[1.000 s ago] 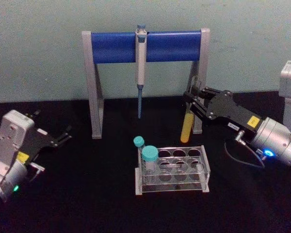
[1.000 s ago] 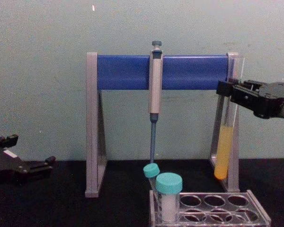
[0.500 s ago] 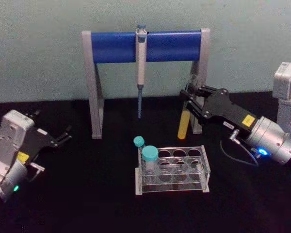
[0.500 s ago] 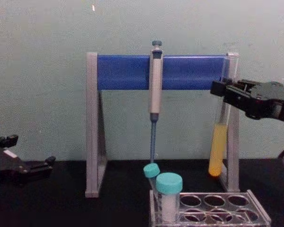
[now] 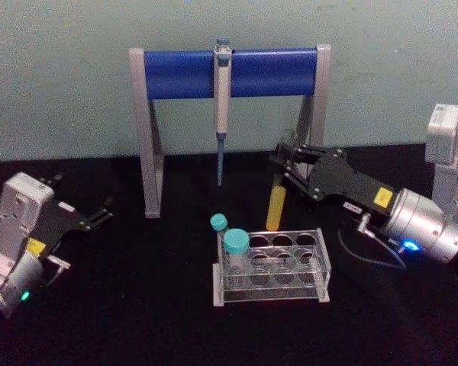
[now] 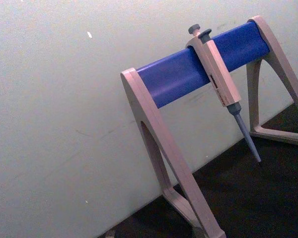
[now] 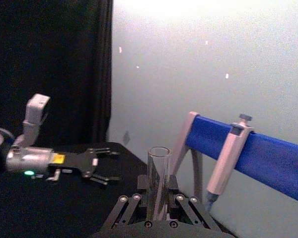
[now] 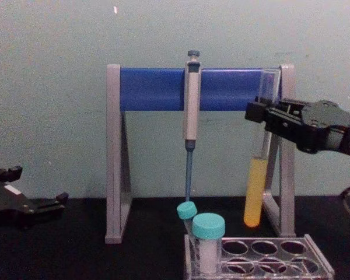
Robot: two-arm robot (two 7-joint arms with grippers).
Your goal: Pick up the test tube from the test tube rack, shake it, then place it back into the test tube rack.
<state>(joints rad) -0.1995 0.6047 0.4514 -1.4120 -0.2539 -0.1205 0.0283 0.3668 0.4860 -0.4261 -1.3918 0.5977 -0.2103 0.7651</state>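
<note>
my right claw (image 5: 284, 166) clamped on upper part of long clear glass test tube (image 5: 274, 207), yellow-orange liquid inside, tube slightly tilted, hanging just behind low clear plastic test tube rack (image 5: 321, 263), clear of it, left claw (image 7: 111, 166) spread open, empty, low over black tabletop (image 5: 137, 305)

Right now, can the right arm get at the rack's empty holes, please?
Likely yes: the right claw holds the test tube above and behind the test tube rack, whose right-hand holes are free.
</note>
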